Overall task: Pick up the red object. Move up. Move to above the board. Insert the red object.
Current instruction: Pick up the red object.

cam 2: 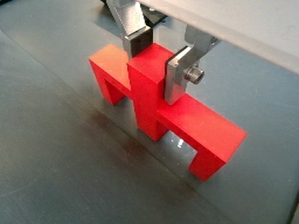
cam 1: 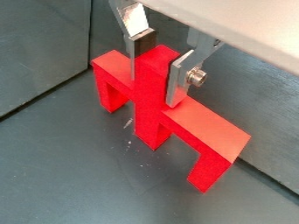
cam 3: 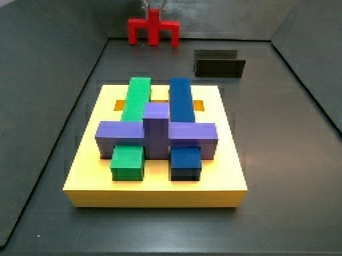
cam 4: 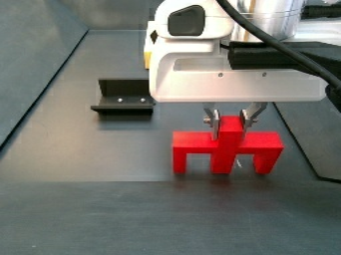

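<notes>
Bright red object [cam 1: 158, 109], arch-like with upright stem, clamped by gripper [cam 1: 160, 59].

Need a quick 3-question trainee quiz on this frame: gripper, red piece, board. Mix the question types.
1. True or false: the gripper has its fingers on either side of the upright stem of the red object.
2. Multiple choice: in a side view, where is the red object relative to the yellow board?
A. slotted into the board
B. on the floor beyond the board's far edge
C. resting on top of the purple block
3. Short answer: what dark item sits on the floor beside the red object in a side view?

Key
1. True
2. B
3. The fixture, an L-shaped bracket.
</notes>
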You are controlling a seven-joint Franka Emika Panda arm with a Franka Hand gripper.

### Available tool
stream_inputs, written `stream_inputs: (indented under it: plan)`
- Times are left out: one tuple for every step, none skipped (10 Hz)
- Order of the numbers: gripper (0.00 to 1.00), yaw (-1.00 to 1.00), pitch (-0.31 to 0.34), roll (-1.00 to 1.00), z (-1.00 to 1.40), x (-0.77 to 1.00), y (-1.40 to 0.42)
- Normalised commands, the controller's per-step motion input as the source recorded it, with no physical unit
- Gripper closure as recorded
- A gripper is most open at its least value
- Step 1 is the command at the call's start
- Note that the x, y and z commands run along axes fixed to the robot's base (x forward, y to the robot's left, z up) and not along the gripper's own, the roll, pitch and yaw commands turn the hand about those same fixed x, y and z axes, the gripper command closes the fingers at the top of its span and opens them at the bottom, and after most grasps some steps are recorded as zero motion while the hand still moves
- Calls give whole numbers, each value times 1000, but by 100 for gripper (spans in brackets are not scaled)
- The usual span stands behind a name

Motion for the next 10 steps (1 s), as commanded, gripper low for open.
stream_inputs:
  plan:
    - [100,0,0,0,0,0,0]
    - [100,0,0,0,0,0,0]
    - [100,0,0,0,0,0,0]
    - [100,0,0,0,0,0,0]
    - [100,0,0,0,0,0,0]
    - [100,0,0,0,0,0,0]
    - [100,0,0,0,0,0,0]
    - [100,0,0,0,0,0,0]
    - [100,0,0,0,0,0,0]
    - [100,0,0,0,0,0,0]
